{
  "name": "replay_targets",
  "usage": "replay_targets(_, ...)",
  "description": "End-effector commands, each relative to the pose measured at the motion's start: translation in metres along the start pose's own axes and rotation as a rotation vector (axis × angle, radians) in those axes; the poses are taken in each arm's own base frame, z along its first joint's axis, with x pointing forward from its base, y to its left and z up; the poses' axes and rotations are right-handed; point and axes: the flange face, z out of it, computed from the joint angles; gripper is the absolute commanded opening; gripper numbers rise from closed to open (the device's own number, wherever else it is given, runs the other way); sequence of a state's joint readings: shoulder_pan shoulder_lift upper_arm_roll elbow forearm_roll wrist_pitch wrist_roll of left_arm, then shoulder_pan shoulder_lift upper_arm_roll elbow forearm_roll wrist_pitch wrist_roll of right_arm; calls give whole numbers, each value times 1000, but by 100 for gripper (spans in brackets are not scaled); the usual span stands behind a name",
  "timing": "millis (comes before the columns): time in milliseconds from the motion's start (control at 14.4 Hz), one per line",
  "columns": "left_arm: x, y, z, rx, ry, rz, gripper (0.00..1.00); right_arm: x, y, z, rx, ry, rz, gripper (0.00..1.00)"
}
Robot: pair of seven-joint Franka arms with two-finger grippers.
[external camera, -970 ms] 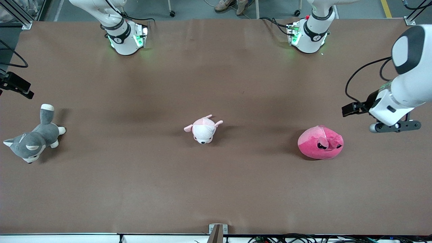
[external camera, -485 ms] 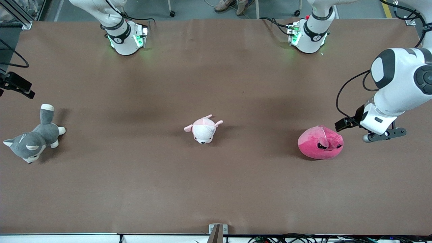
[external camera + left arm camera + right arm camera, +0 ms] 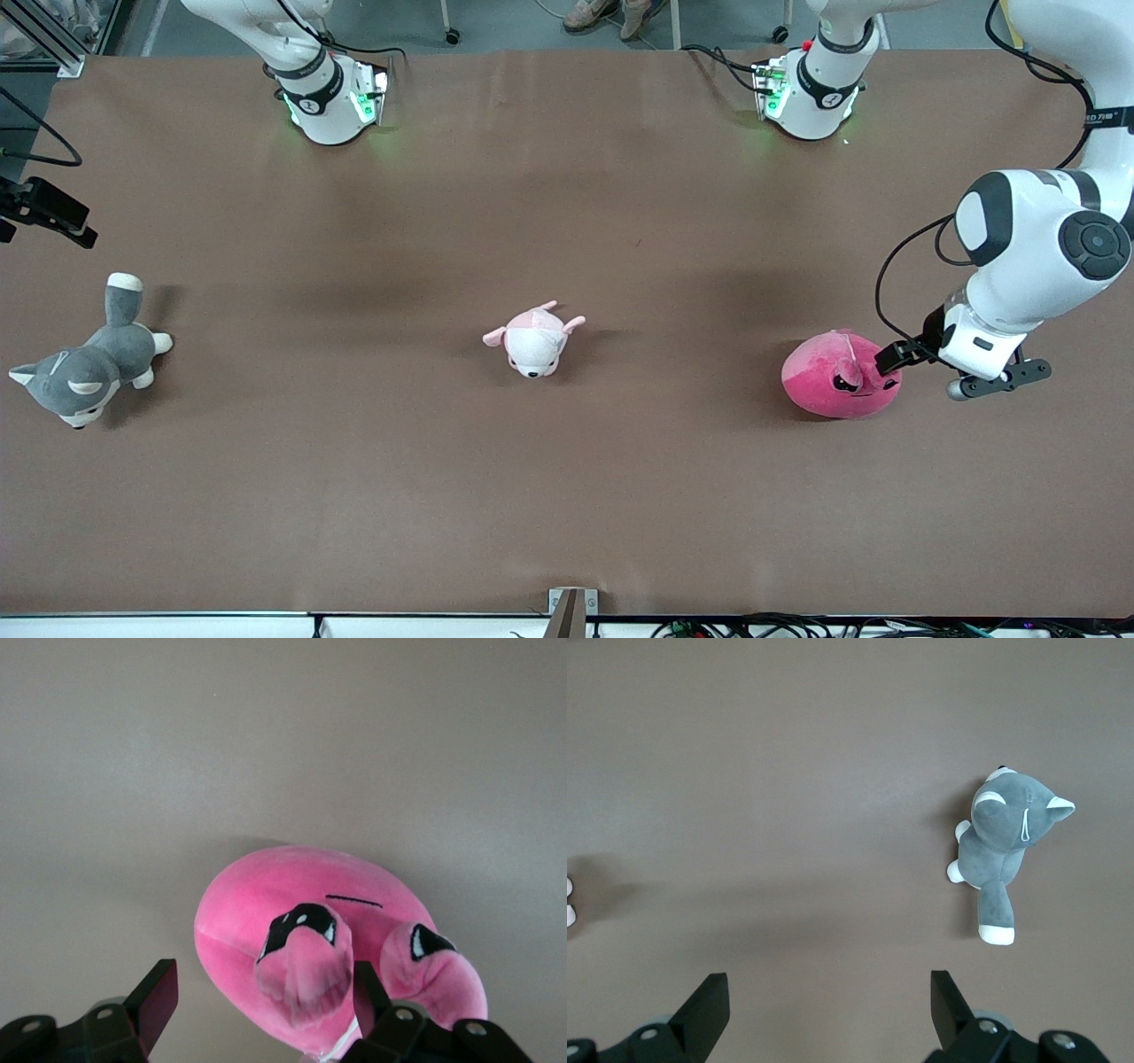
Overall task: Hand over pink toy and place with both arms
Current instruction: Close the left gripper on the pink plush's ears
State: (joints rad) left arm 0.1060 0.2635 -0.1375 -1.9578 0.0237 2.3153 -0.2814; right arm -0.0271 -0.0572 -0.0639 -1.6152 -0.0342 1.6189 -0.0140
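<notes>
Your left pincer (image 3: 257, 1010) hangs wide open just over the pink toy (image 3: 840, 375) on the worktop (image 3: 567, 496), toward the left arm's end. Drop straight down, squeeze its middle (it's squishy). Your right pincer (image 3: 828, 1014) waits, open, up high.

My left arm bends down from its base at the table's end, wrist turned low. My left gripper (image 3: 257, 1010) hangs there with its fingers (image 3: 158, 997) spread wide apart and nothing between them. My right arm waits high up, and my right gripper (image 3: 828, 1014) also has its fingers (image 3: 709, 1010) wide apart, empty.
</notes>
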Motion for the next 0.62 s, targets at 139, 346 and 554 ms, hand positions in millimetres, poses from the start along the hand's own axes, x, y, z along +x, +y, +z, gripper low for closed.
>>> replay_targets(139, 3, 3, 7, -31, -1, -38, 71, -12, -1, -1, 12, 10, -6, 100)
replay_targets(346, 3, 5, 8, -34, -4, -38, 39, -11, -1, -1, 12, 10, -6, 100)
replay_targets(554, 2, 8, 9, -35, -8, -34, 14, -8, -2, -3, 12, 19, -6, 100)
